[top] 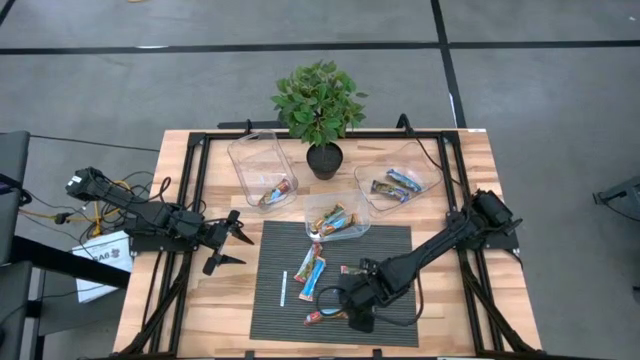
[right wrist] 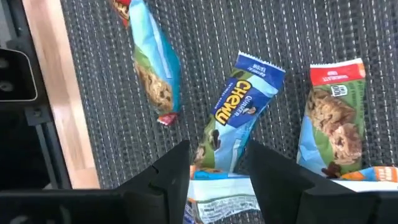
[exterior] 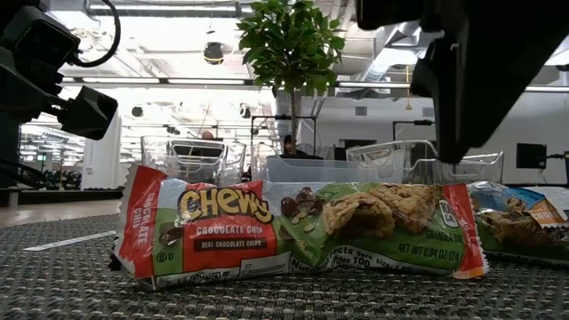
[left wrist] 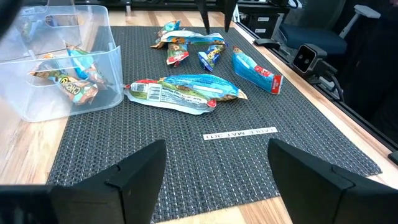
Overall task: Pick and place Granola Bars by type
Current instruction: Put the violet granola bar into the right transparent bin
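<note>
Your right pincer (top: 336,296) hangs low over the dark mat (top: 390,250) on the worktop (top: 480,160), fingers apart around the end of a blue Chewy bar (right wrist: 239,115). More Granola Bars (top: 310,270) lie loose on the mat; others sit in 3 clear bins (top: 262,165). Your left pincer (top: 228,245) waits spread beside the mat.

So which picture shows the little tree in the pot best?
The high view: the whole potted plant shows, standing at the table's far edge between clear bins. The low view shows its leaves and trunk behind the Chewy bar. The wrist views miss it.
</note>
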Motion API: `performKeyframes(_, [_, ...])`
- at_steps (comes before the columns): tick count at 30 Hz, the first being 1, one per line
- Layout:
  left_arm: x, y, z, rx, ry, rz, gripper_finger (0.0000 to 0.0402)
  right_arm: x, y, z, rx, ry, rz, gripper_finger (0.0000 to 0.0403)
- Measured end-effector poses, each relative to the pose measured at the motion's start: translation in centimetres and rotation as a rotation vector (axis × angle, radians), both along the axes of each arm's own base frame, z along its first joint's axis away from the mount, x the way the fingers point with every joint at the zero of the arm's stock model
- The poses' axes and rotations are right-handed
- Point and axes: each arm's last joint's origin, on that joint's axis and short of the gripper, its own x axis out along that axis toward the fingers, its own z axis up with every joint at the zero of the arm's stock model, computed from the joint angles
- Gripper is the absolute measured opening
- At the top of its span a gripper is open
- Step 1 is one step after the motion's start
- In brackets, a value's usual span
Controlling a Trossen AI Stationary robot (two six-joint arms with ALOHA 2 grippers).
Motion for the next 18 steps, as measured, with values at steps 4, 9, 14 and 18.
performKeyframes(4, [0.0,0.0,0.0,0.000,0.000,0.000,0.0274,0.4,0.2,-0.3,0.015,-0.019,0.000,0.0149])
performKeyframes(9, [0.0,0.0,0.0,0.000,0.000,0.001,0.0274,0.4,0.2,-0.7,0.011,-0.004,0.003,0.0151])
performKeyframes(14, [0.0,0.0,0.0,0.000,0.000,0.001,0.0274,0.6,0.7,-2.1,0.004,0.020,0.011,0.0149])
performKeyframes(18, [0.0,0.0,0.0,0.000,-0.001,0.001,0.0274,0.8,1.0,-3.2,-0.002,0.032,0.019,0.0149])
